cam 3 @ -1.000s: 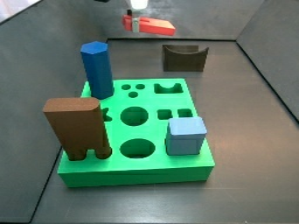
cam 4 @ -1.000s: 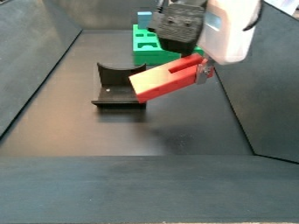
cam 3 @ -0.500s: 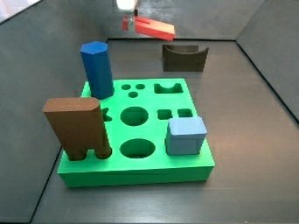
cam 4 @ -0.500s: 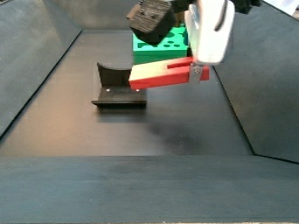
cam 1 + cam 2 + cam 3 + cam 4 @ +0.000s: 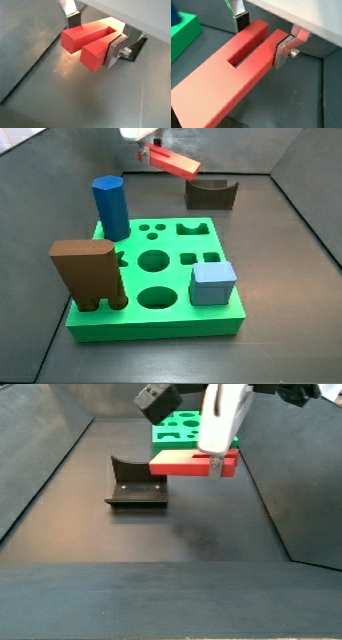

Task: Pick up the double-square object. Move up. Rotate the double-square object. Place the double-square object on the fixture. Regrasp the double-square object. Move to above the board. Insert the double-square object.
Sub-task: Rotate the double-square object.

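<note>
My gripper (image 5: 94,36) is shut on the red double-square object (image 5: 90,42), a long grooved block, and holds it in the air. The silver fingers (image 5: 283,51) press on its two long sides in both wrist views; the block (image 5: 228,77) runs out from the jaws. In a side view the block (image 5: 191,463) lies about level, up and to the right of the dark fixture (image 5: 134,483) with its U-notch. In a side view it (image 5: 175,163) hangs tilted above and left of the fixture (image 5: 210,194). The green board (image 5: 160,288) lies in front.
On the board stand a blue prism (image 5: 111,207), a brown flat-topped block (image 5: 87,273) and a light-blue cube (image 5: 213,283). Several cut-out holes (image 5: 155,259) show in its top. Dark walls (image 5: 47,459) ring the floor.
The gripper has turned with the red block: in a side view the block went from sloping down to about level. The fixture and board have not moved.
</note>
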Motion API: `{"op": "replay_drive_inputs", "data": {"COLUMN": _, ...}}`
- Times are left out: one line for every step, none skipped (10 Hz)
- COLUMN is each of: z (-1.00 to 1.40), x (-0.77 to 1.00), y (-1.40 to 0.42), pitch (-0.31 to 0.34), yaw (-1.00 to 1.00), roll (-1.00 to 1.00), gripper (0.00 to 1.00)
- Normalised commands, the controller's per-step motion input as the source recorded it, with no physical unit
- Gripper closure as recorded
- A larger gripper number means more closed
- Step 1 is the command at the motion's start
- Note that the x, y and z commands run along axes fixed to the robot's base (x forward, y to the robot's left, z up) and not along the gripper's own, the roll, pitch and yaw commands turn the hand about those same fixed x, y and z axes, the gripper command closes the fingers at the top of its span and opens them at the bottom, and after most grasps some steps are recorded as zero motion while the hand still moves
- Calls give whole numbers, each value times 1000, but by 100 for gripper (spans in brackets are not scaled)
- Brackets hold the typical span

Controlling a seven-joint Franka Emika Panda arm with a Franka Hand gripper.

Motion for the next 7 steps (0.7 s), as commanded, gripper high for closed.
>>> {"op": "replay_drive_inputs", "data": {"z": -23, "x": 25, "y": 17, "pitch": -7, "yaw": -1000, "roll": -8, "gripper": 100}}
{"op": "replay_drive_inputs", "data": {"z": -23, "x": 25, "y": 18, "pitch": -7, "yaw": -1000, "roll": -8, "gripper": 100}}
{"op": "replay_drive_inputs", "data": {"z": -23, "x": 24, "y": 18, "pitch": -8, "yaw": -1000, "roll": -9, "gripper": 100}}
{"op": "replay_drive_inputs", "data": {"z": -23, "x": 24, "y": 18, "pitch": -8, "yaw": -1000, "roll": -10, "gripper": 100}}
{"op": "replay_drive_inputs", "data": {"z": -24, "x": 24, "y": 18, "pitch": -9, "yaw": -1000, "roll": -11, "gripper": 100}}
{"op": "replay_drive_inputs", "data": {"z": -24, "x": 24, "y": 18, "pitch": -9, "yaw": -1000, "roll": -12, "gripper": 100}}
{"op": "replay_drive_inputs", "data": {"z": -24, "x": 23, "y": 18, "pitch": -10, "yaw": -1000, "roll": -13, "gripper": 100}}
